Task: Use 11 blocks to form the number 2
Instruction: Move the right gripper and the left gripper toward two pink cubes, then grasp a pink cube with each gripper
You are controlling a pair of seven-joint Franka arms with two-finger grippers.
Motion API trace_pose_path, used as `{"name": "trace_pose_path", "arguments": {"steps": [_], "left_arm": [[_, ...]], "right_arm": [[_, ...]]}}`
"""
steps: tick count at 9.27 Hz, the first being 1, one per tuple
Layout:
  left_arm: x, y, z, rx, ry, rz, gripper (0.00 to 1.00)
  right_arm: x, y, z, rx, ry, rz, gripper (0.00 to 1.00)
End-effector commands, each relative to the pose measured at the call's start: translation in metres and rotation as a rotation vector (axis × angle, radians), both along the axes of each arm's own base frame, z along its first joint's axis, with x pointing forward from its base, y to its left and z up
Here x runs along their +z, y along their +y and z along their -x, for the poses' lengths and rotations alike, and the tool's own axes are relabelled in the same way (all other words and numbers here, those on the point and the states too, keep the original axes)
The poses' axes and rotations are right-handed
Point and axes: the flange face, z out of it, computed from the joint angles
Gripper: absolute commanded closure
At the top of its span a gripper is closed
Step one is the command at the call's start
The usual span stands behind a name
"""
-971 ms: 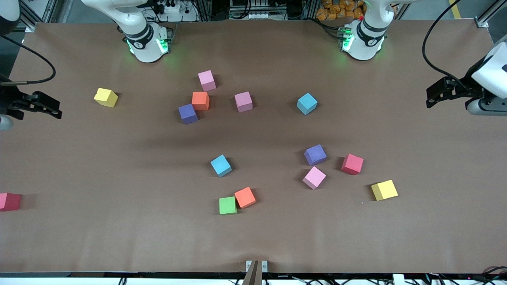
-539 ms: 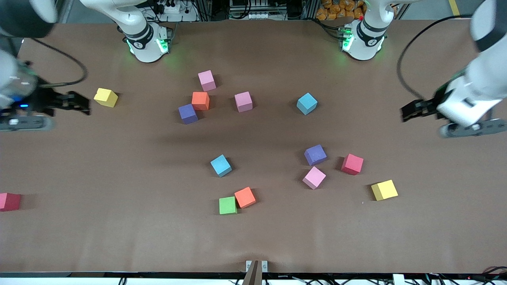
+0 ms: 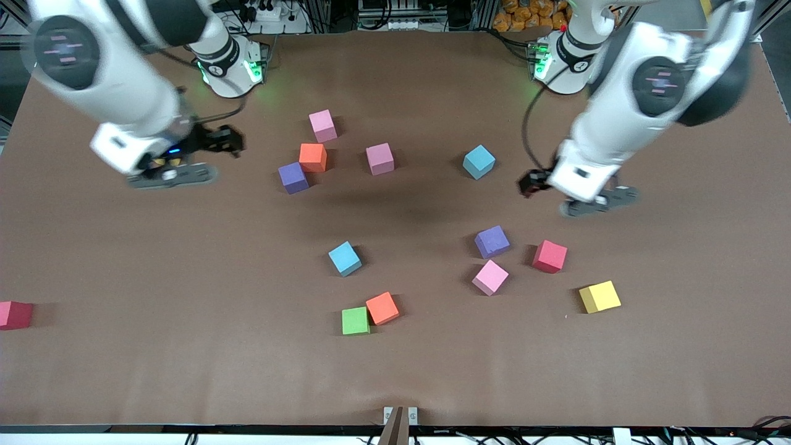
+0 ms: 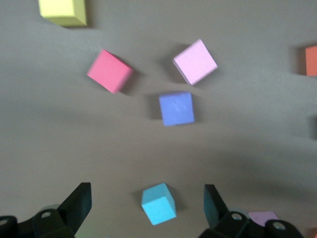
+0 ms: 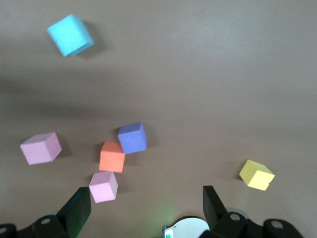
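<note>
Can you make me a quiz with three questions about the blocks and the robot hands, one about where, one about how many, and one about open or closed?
1. What touches the green block?
A. an orange block
B. a red block
C. nothing

2. How many pink blocks are on the table?
A. one
B. three
C. five

3. How is the left gripper?
A. shut on a block
B. open, holding nothing
C. resting on the table

Answers: 1 A, the orange block sits against it. 2 B, three show. 3 B, its fingers stand apart above the table.

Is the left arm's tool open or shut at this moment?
Open. In the left wrist view the left tool has its two dark fingers standing wide apart, with nothing between them but the table and a blue block below.
</note>
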Motion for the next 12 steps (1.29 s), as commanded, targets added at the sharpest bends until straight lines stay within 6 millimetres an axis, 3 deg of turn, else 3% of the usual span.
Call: {"name": "trace_pose_path", "arguments": {"steps": [1,2,5,6,7,8,9,12], "left_arm": [[-0.029,-0.049,0.035,0.044,0.019,-0.018,0.0],[-0.054,-0.077,0.048,0.076,0.035,-0.028,0.0],[-0.12,-0.156,0.081,0.175,0.003,-0.064,0.0],[-0.13,-0.165,0.084,0.19,-0.007,-0.059,0.0],[-0.127,-0.157,0.072,0.204,-0.013,-0.053,0.0],[-0.128,-0.131,0.049,0.245,-0.014,-0.056,0.0],[-0.132,-0.117,0.039,0.274,-0.006,-0.06,0.0],[-0.163,-0.088,0.036,0.546,0.054,-0.114,0.0]], "right_arm": [[-0.032,0.025,0.036,-0.04,0.051,0.036,0.0],[-0.05,0.045,0.058,-0.031,0.064,0.058,0.0],[-0.121,0.052,0.117,-0.032,0.044,0.035,0.0],[-0.147,0.058,0.142,-0.013,0.019,0.025,0.0],[-0.167,0.055,0.153,-0.018,0.015,0.026,0.0],[-0.182,0.053,0.168,-0.009,0.001,0.012,0.0],[-0.204,0.05,0.184,-0.024,-0.015,-0.025,0.0],[-0.261,0.062,0.237,0.064,-0.096,-0.079,0.0]]}}
